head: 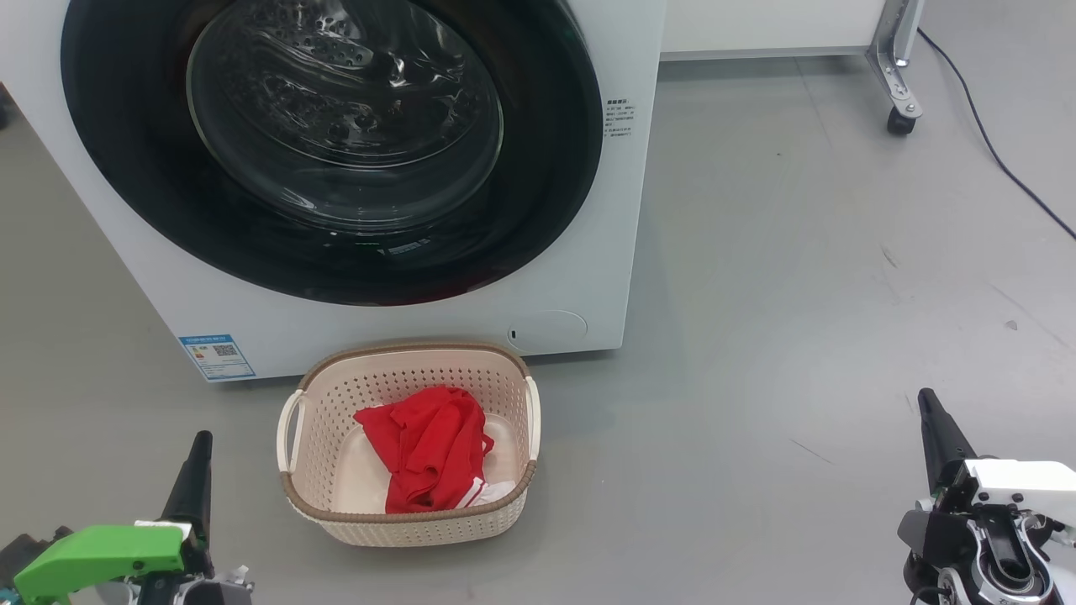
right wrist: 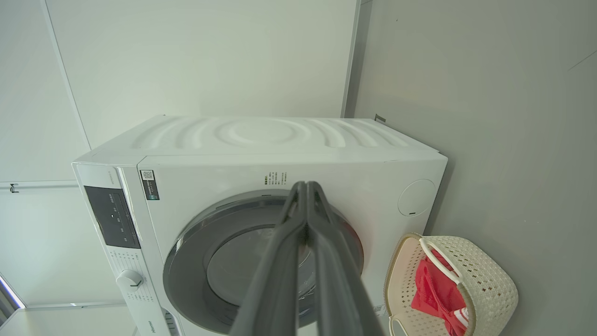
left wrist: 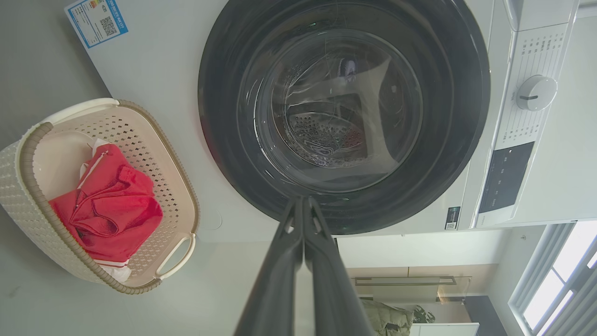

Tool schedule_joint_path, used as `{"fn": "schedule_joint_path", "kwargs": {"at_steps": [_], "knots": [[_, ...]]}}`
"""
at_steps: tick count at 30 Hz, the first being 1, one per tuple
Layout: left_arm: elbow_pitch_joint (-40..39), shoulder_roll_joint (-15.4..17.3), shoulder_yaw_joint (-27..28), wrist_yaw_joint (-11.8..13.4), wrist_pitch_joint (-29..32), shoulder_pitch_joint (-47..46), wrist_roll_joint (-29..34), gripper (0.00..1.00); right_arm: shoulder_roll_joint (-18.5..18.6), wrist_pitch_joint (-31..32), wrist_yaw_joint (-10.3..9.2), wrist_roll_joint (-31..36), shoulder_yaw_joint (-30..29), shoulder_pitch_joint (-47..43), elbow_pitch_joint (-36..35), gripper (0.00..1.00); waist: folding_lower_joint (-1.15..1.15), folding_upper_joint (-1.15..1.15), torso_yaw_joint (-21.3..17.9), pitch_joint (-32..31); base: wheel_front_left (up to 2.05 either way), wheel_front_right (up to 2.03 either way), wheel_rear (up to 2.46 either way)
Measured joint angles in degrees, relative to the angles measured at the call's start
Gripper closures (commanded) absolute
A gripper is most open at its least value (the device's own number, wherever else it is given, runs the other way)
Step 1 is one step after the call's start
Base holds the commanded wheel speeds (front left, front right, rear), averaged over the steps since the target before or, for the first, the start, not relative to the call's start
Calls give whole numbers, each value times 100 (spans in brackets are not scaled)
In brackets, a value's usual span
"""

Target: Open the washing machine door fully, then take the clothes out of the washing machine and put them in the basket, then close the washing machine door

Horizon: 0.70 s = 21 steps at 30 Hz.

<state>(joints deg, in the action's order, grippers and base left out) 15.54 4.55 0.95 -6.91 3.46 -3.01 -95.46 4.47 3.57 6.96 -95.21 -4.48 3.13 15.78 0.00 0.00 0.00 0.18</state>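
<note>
The white washing machine [head: 403, 323] stands ahead with its black-rimmed glass door [head: 336, 134] closed flat against the front. On the floor right in front of it sits the cream basket [head: 412, 521], and the red clothes [head: 429, 454] lie crumpled inside. My left gripper [head: 200, 441] is low at the left, shut and empty, left of the basket. My right gripper [head: 926, 399] is at the lower right, shut and empty, well to the right of the basket. In the left wrist view the left gripper [left wrist: 303, 200] points at the door [left wrist: 345, 112]. The right gripper [right wrist: 305, 185] points at the machine [right wrist: 280, 140].
Grey floor [head: 799, 294] stretches open to the right of the machine. A metal frame leg on a caster [head: 899, 118] and a black cable [head: 1000, 160] lie at the far right. The control panel and dial [left wrist: 536, 93] run along the machine's top edge.
</note>
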Motion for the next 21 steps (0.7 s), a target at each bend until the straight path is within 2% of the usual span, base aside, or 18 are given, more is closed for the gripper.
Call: {"fn": "schedule_joint_path", "kwargs": {"at_steps": [21], "knots": [[-1,-4,14,0,1,0,18,100,-5,18,0,7,-9,0,-1,100,0,0,0,0,0,0,0]]}}
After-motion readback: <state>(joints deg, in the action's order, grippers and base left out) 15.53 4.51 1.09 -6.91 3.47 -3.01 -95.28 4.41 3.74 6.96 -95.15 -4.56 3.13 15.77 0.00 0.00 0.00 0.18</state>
